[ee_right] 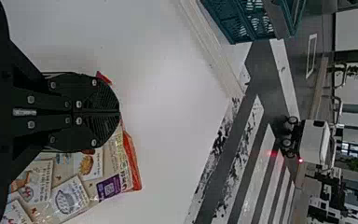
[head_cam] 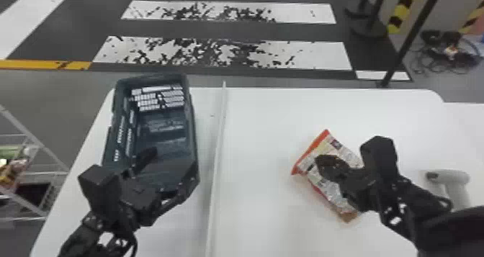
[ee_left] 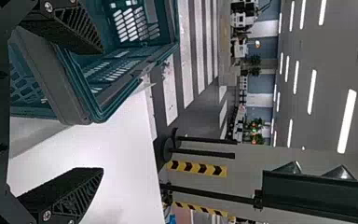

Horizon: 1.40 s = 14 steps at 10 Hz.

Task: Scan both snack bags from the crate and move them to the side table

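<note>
The left arm (head_cam: 90, 227) comes in at the bottom edge of the head view, slanting forward and to the right. At its end the left gripper (head_cam: 175, 157) is open, its two black fingers (ee_left: 72, 196) well apart in the left wrist view. The right arm (head_cam: 437, 224) comes in low from the right edge, slanting forward and to the left. The right gripper (head_cam: 321, 162) is closed, its rounded fingers (ee_right: 100, 95) side by side and touching. The grippers are well apart.
</note>
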{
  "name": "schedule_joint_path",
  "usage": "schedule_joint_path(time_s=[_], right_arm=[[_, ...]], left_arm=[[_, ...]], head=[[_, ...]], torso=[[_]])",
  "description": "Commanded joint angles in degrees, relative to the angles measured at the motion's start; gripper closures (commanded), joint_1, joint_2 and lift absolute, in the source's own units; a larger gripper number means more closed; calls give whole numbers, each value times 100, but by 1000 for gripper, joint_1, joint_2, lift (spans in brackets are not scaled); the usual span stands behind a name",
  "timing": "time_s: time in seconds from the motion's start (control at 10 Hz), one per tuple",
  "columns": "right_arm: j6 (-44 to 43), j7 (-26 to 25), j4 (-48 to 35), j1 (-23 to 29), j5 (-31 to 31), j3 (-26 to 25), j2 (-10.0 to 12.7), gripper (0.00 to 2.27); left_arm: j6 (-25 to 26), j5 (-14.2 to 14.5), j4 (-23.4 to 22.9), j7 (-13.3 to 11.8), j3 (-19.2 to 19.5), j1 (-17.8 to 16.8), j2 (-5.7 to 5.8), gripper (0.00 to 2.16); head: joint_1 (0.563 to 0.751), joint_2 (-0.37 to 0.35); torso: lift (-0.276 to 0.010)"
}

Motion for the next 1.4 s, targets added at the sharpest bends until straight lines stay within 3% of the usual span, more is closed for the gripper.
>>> schedule_joint_path(time_s=[0.0,0.4,0.9,1.0,1.3], right_arm=[[-31,260,343,-258,-75,2,0,2250],[-365,409,1432,-864,-57,81,0,2250],[-893,400,2303,-978,-92,107,35,2250],[-928,400,2223,-917,-154,90,35,2250],[-647,409,896,-398,-576,-192,35,2250]], left_arm=[[3,0,2,-2,8,0,3,103],[20,-17,20,-2,8,0,-15,103],[20,-26,55,-19,-19,-26,-41,103],[20,-26,55,-19,-10,-26,-41,103],[20,-26,28,-19,-19,0,-41,103]], head=[[695,28],[695,36],[695,9],[695,9],[695,18]], torso=[[-75],[-75],[-75],[-75],[-75]])
